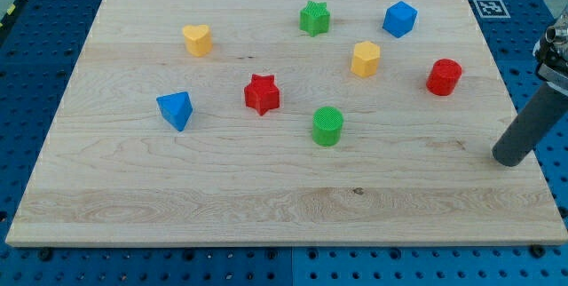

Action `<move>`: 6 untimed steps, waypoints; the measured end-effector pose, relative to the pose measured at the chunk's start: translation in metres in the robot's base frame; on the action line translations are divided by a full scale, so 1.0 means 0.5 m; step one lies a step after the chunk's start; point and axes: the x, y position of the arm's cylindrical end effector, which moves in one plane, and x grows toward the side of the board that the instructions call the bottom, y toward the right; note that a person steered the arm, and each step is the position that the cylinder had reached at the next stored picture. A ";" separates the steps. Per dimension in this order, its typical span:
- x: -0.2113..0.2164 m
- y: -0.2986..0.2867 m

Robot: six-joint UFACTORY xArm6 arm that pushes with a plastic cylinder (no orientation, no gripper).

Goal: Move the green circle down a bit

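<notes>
The green circle (pixel 327 126) stands on the wooden board (pixel 222 197) a little right of the middle. My tip (pixel 509 158) rests on the board near its right edge, far to the right of the green circle and slightly lower in the view, touching no block. The rod slants up to the view's right edge.
Other blocks on the board: a red star (pixel 262 94) left of the green circle, a blue triangle (pixel 176 109), a yellow heart (pixel 197 39), a green star (pixel 314 18), a blue cube (pixel 399 19), a yellow hexagon (pixel 365 59), a red cylinder (pixel 444 77).
</notes>
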 end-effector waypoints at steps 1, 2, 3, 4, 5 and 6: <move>0.001 0.000; 0.001 -0.001; -0.081 -0.125; -0.092 -0.200; -0.087 -0.286; -0.124 -0.389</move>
